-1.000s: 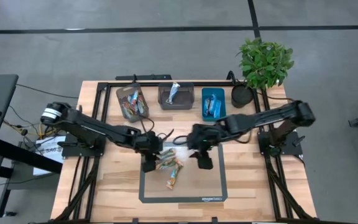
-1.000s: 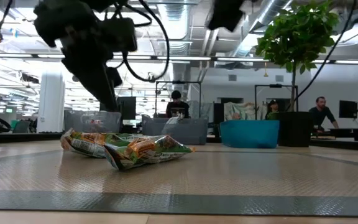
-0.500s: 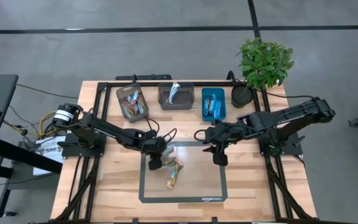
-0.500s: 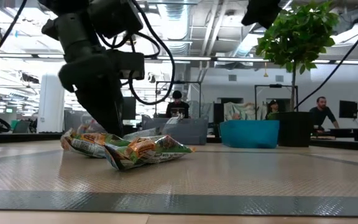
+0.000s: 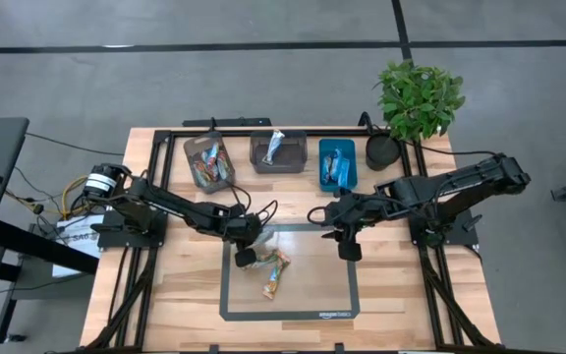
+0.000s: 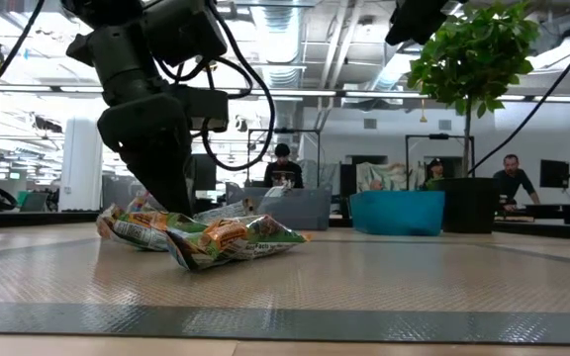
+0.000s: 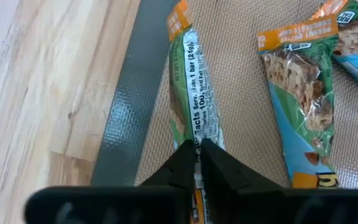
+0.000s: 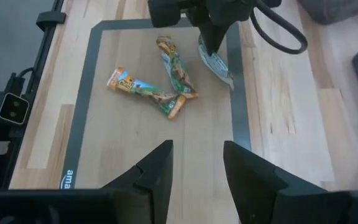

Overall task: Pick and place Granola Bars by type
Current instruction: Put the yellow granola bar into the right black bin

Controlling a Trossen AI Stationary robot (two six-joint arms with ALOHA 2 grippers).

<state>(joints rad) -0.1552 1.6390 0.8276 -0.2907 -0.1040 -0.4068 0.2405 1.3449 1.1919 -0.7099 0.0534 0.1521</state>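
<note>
Wooden table (image 5: 175, 295), grey-edged mat (image 5: 334, 300): we pinch a green-and-orange granola bar.
Nearest us on the mat lie two loose bars (image 5: 274, 278); at its left edge the left gripper (image 7: 197, 148) is clenched on the green-and-orange bar (image 7: 194, 109). We should lift straight and keep the pinch central so the foil doesn't slip. The right gripper (image 8: 196, 163) hovers released over the mat's right edge; beyond the mat wait the bins (image 5: 279, 154).

The granola bar wrapper (image 7: 194, 102) reads "100" and "(24g)".
</note>
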